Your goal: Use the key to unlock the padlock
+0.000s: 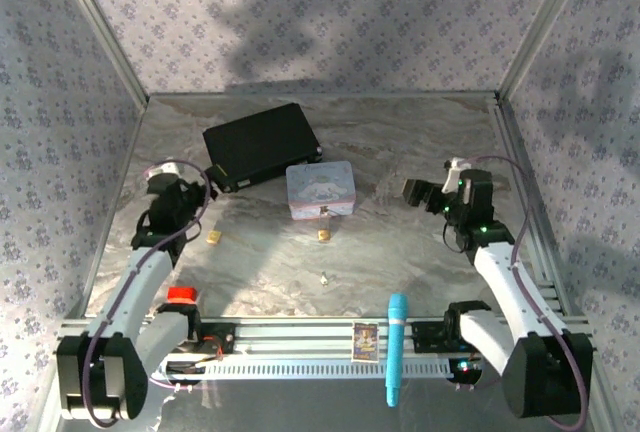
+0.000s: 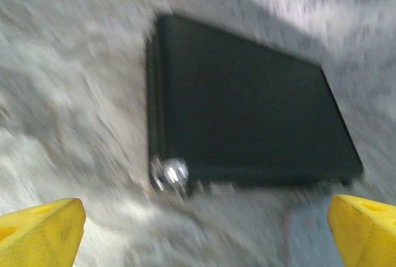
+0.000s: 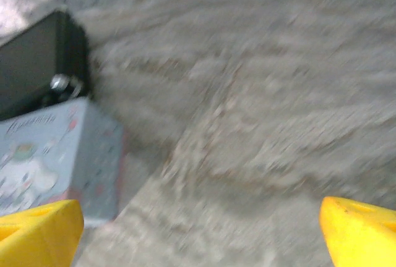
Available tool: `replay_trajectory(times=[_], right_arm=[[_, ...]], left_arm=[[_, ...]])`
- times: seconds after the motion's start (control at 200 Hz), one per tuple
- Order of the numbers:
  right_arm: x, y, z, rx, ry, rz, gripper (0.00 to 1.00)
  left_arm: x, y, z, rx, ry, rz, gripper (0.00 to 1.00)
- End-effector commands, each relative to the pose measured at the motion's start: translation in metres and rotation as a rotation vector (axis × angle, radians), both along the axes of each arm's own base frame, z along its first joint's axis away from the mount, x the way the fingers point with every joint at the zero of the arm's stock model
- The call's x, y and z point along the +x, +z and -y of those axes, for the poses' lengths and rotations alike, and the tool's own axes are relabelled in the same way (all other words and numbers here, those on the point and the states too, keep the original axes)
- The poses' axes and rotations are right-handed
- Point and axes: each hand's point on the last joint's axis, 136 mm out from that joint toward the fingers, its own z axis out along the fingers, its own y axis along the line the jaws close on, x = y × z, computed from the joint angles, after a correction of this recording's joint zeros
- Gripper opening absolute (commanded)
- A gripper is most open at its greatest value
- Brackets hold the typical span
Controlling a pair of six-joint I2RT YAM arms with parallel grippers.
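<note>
**Both grippers spread wide, padlock and key lying apart from them on the table**

The left gripper (image 2: 201,242) is wide open, its jaws standing far apart at the bottom corners of its own wrist view with nothing between them. It hangs over the left side of the table (image 1: 420,142) and looks straight at the black case (image 2: 247,106), which lies flat with a small silver knob (image 2: 170,171) at its near corner. That picture is smeared, so finer detail is lost.

The right gripper (image 3: 198,239) is spread just as wide and holds nothing. It hovers over bare marbled surface on the right. At the left edge of its blurred view are the corner of the pastel tin (image 3: 43,168) and, behind it, the black case.

From above, the tin sits mid-table, just right of the case's near corner. The padlock (image 1: 324,235) is a tiny brass speck lying just in front of the tin, between the two arms and well apart from both grippers; its shackle is too small to make out. The key (image 1: 324,277) is a tinier silvery glint nearer the robot, almost in line with the padlock and apart from it. A plain yellowish block (image 1: 214,238) lies off to the left, near the left arm. On the front rail rest a blue microphone-like stick (image 1: 397,347) and a small card (image 1: 366,342).
</note>
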Motion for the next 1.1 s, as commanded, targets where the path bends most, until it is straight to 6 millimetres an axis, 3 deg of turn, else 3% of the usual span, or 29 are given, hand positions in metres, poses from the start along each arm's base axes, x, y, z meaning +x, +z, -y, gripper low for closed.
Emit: replay_trajectory(times=[0.0, 0.155, 0.225, 0.4, 0.52, 0.76, 1.094], right_arm=[[-0.038, -0.02, -0.031, 0.078, 0.054, -0.186, 0.97], [-0.066, -0.039, -0.067, 0.022, 0.106, -0.275, 0.96], [-0.077, -0.044, -0.092, 0.028, 0.159, -0.289, 0.9], [-0.107, -0.06, -0.148, -0.006, 0.232, -0.317, 0.86], [-0.124, -0.072, -0.183, -0.061, 0.258, -0.314, 0.77], [-0.146, -0.097, -0.225, -0.088, 0.314, -0.363, 0.59], [-0.165, -0.121, -0.238, -0.154, 0.316, -0.409, 0.41]], left_arm=[[-0.03, -0.007, 0.05, -0.098, -0.174, -0.15, 1.0], [-0.057, -0.01, 0.099, -0.123, -0.362, -0.213, 1.0], [-0.068, -0.012, 0.119, -0.162, -0.434, -0.225, 1.0], [-0.095, -0.033, 0.153, -0.196, -0.533, -0.321, 1.0], [-0.104, -0.034, 0.183, -0.36, -0.588, -0.289, 1.0], [-0.109, -0.041, 0.178, -0.282, -0.544, -0.327, 1.0], [-0.109, -0.049, 0.174, -0.264, -0.518, -0.346, 1.0]])
